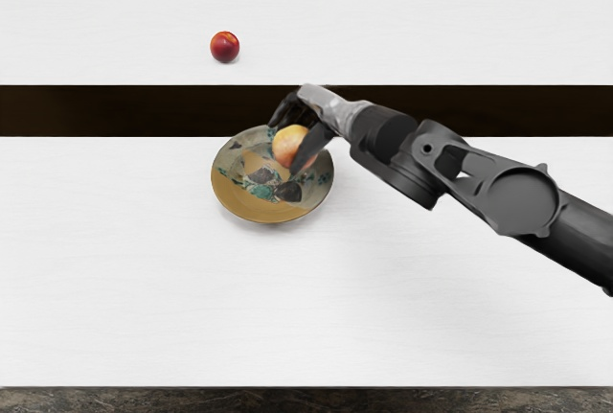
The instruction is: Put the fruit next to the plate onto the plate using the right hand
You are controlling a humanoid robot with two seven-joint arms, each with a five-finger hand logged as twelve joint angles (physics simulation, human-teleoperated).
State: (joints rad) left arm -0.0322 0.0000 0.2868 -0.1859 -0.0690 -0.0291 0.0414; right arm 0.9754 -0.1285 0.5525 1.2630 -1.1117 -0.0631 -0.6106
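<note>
The right arm (498,193) enters from the right edge of the frame and reaches up and left toward the centre, where the right hand (308,116) sits over the upper right part of the plate (230,197). The hand is wrapped around the fruit (288,143), a round yellow-orange piece with a reddish blush; one dark finger (308,152) crosses its right side and others curl behind its top left. The fruit lies within the plate's outline, near the upper rim, though it cannot be told whether it rests on the dish or is held just above it. The plate is a shallow round dish with a golden rim and a mottled green and dark pattern, and it stands on the white table (144,288) just left of centre. A dark gap (115,111) runs across the frame behind the plate, and beyond it, in the upper left, a red fruit (224,46) lies alone on a second white surface (460,30), well apart from the plate.
</note>
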